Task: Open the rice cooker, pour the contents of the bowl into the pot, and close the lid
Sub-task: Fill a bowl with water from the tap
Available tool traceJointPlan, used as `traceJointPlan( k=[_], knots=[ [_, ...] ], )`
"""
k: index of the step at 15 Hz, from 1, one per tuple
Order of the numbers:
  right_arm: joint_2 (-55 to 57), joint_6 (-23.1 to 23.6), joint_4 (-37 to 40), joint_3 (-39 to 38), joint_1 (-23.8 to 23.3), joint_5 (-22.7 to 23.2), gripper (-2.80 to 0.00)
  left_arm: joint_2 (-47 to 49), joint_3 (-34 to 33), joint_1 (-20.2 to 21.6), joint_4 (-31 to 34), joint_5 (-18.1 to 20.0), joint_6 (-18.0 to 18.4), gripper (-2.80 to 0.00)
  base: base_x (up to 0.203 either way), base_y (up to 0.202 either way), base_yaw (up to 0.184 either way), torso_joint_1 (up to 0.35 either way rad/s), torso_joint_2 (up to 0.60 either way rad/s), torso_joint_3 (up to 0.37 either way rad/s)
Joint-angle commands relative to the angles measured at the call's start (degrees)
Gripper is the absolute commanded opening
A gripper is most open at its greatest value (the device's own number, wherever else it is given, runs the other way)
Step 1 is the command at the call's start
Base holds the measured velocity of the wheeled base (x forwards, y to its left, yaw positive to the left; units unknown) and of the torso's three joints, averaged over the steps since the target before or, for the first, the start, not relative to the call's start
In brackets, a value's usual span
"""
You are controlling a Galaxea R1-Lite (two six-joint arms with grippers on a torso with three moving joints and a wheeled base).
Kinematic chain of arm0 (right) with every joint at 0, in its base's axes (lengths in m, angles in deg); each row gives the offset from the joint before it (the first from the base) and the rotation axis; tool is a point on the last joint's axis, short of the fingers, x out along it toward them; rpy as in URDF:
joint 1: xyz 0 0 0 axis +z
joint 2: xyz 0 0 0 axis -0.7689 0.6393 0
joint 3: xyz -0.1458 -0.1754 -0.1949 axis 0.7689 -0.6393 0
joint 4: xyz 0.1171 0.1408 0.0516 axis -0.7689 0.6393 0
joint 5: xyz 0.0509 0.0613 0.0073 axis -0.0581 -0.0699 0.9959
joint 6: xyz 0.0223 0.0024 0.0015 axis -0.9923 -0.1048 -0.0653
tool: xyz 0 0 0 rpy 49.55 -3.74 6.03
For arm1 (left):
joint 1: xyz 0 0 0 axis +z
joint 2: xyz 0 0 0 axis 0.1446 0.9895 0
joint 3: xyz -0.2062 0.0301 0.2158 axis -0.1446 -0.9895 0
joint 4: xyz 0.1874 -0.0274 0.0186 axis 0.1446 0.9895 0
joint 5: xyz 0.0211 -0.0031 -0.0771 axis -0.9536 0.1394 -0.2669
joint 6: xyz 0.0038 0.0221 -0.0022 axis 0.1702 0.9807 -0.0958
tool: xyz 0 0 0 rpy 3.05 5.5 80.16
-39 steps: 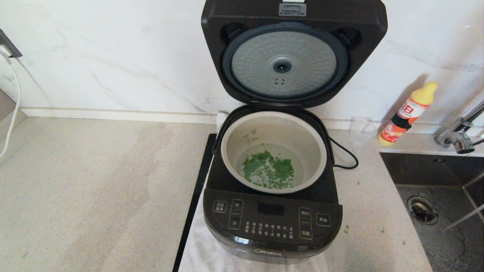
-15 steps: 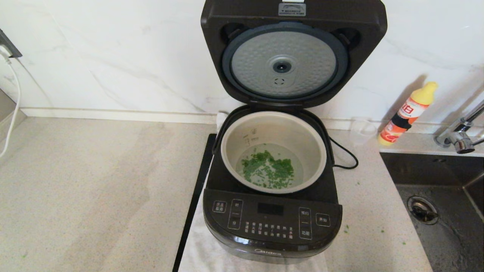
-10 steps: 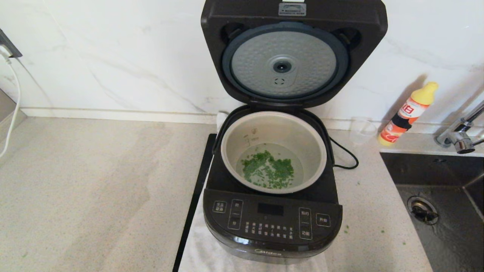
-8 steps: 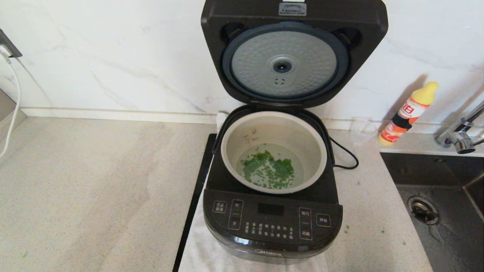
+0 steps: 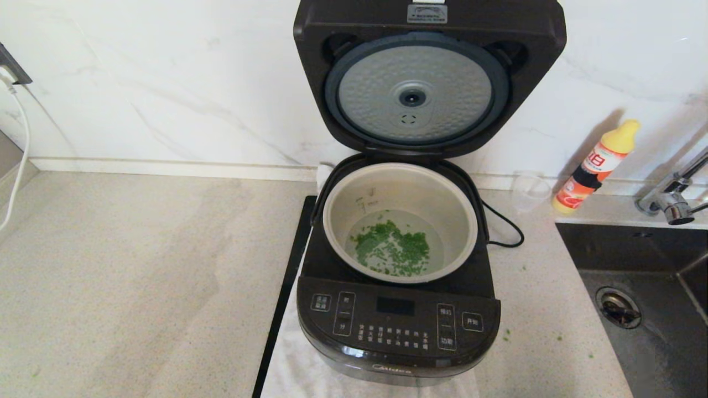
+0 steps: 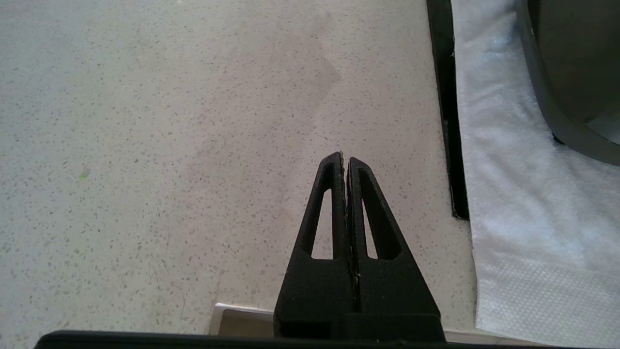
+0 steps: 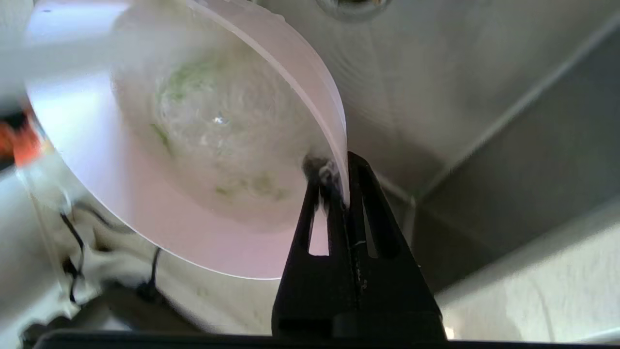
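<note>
The head view looks down and forward from high up, taking in the surface, the rice cooker and the sink. The left wrist view sits low, close over the surface, sharing the cooker's near-left corner with the head view. The right wrist view looks close up into a pink bowl over the sink.
</note>
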Motion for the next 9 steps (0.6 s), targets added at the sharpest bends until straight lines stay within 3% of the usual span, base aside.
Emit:
traceJointPlan(
  k=[1, 6, 9],
  knots=[
    [-4.2, 2.7, 3.7, -0.8, 1.3, -0.4, -2.80, -0.2, 0.0, 0.0, 0.0, -0.1, 0.0, -2.80, 0.000, 0.000, 0.000, 0.000, 0.00, 0.000],
    [-15.2, 6.8, 10.0, -5.2, 8.4, -6.4, -2.80, -0.2, 0.0, 0.0, 0.0, 0.0, 0.0, -2.80, 0.000, 0.000, 0.000, 0.000, 0.00, 0.000],
    [-25.1, 8.1, 12.5, -7.8, 17.2, -9.0, -2.80, -0.2, 0.0, 0.0, 0.0, 0.0, 0.0, -2.80, 0.000, 0.000, 0.000, 0.000, 0.00, 0.000]
  ],
)
